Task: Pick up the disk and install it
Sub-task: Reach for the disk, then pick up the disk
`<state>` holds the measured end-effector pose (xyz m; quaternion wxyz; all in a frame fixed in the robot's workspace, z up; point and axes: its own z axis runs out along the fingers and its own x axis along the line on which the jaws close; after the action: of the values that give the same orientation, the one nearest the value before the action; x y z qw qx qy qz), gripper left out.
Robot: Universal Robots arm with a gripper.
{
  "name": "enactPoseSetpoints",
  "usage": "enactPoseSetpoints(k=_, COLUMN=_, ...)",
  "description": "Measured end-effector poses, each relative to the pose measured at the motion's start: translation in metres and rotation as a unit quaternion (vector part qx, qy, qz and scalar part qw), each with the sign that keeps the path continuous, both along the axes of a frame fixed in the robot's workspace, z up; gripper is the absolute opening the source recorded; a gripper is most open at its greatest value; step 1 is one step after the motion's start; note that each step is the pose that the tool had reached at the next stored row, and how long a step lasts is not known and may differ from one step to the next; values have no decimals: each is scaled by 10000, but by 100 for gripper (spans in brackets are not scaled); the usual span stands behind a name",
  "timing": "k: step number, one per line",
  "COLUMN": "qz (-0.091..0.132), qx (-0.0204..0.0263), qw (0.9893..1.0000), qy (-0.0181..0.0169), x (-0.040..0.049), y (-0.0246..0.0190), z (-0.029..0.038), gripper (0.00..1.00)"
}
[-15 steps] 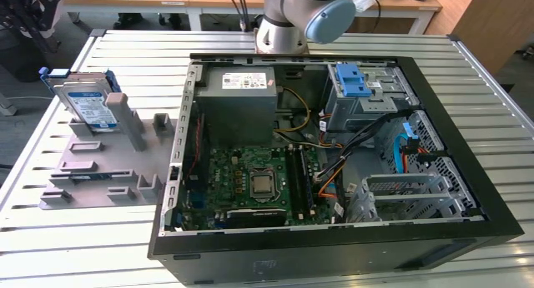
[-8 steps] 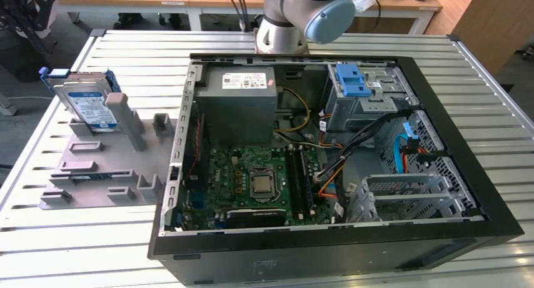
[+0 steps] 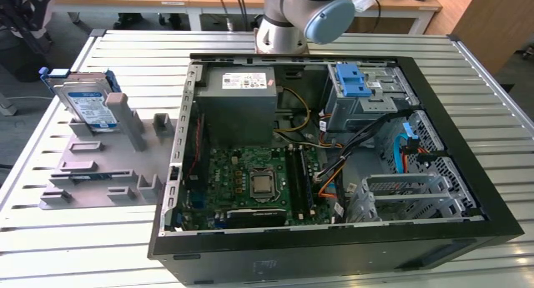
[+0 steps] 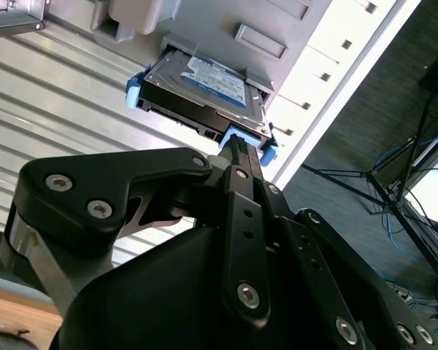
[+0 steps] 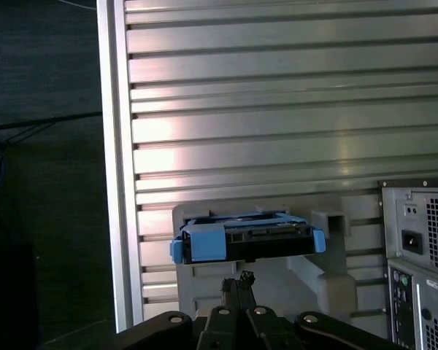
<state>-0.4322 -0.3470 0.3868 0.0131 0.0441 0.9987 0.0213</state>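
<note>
As the disk [image 5: 241, 240] sits racked — slatted table [image 5: 277, 109] borders dark floor [image 5: 44, 182].

The gripper [image 4: 235, 146] is black. Just ahead of its fingertips, the disk [image 4: 204, 91] is silver, with a white-and-blue label and a blue frame. The fixture [image 5: 328, 288] beneath it is pale grey, and the table [image 5: 277, 109] beyond is silvery with parallel ribbed stripes. In the exterior view, the computer case [image 3: 334, 253] is black, its motherboard [image 3: 250, 175] green and its latch [image 3: 351, 82] light blue.
</note>
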Motion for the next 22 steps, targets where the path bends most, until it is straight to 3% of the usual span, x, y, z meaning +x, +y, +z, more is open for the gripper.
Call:
enactPoseSetpoints(k=13, qz=16, qx=0, qw=10000, qy=0, x=-14, y=1, z=0, gripper=11)
enactPoseSetpoints(k=22, qz=194, qx=0, qw=9998, qy=0, x=-15, y=1, z=0, gripper=11)
